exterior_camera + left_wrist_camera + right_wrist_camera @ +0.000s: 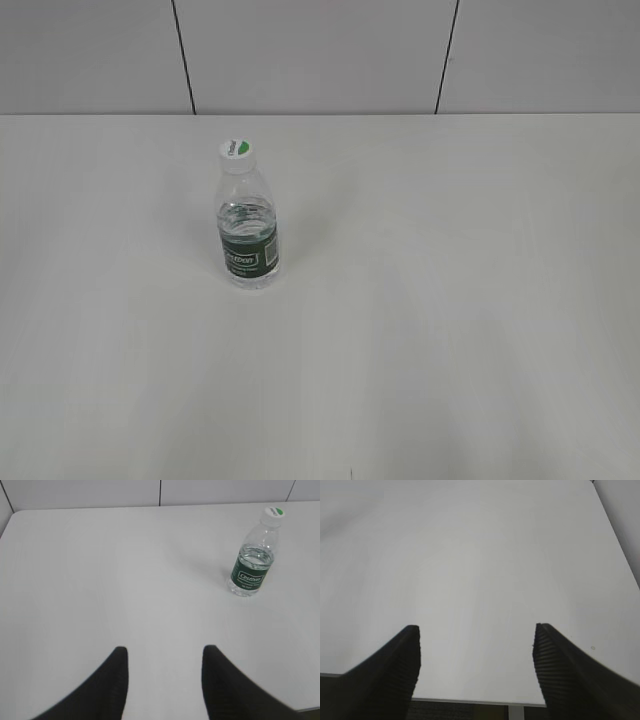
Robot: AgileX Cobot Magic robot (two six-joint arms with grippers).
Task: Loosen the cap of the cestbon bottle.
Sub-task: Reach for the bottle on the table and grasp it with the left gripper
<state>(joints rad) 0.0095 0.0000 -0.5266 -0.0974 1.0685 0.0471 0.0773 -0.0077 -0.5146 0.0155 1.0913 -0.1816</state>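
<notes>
Black ribbed fingers [112, 680] fill the foreground of each wrist view. On the left, the left claw [165, 655] hangs over the desk [450, 300] with its jaws apart and nothing between them. The bottle [247, 230] stands upright left of centre, well apart from it, and its cap [237, 153] looks untouched. On the right, the right claw [476, 632] is likewise spread wide and empty. Nothing seems done yet: reaching, holding and twisting all remain. Bare pale desk meets a white panelled wall [320, 50] with dark seams.
</notes>
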